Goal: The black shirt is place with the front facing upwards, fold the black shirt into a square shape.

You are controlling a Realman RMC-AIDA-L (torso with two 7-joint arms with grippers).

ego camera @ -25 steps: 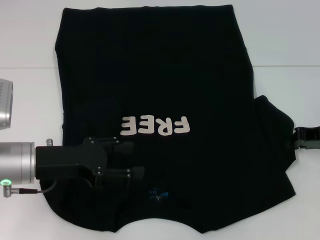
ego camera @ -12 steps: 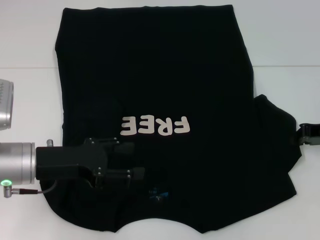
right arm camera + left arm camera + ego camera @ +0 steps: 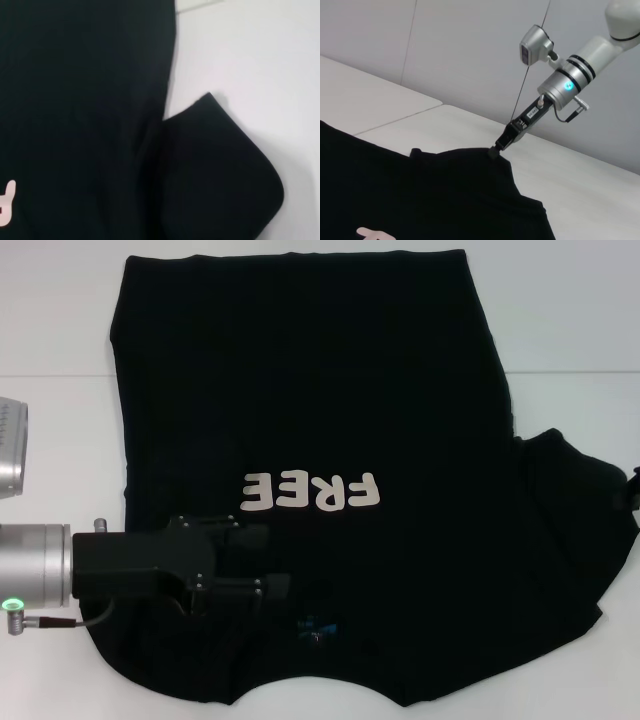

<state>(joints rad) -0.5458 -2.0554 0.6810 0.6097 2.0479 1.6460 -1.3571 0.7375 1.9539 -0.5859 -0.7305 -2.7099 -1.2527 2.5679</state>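
Shirt (image 3: 320,440) spread front-up on white table (image 3: 570,320), "FREE" lettering (image 3: 312,492) mid-chest. Right gripper (image 3: 494,150), at the table's right edge, pinches the outstretched right sleeve (image 3: 575,510). Left gripper (image 3: 268,560) hovers over the shirt near the collar, fingers parted.

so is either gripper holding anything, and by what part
The right gripper pinches the black shirt by its sleeve tip; the left gripper hovers above it.
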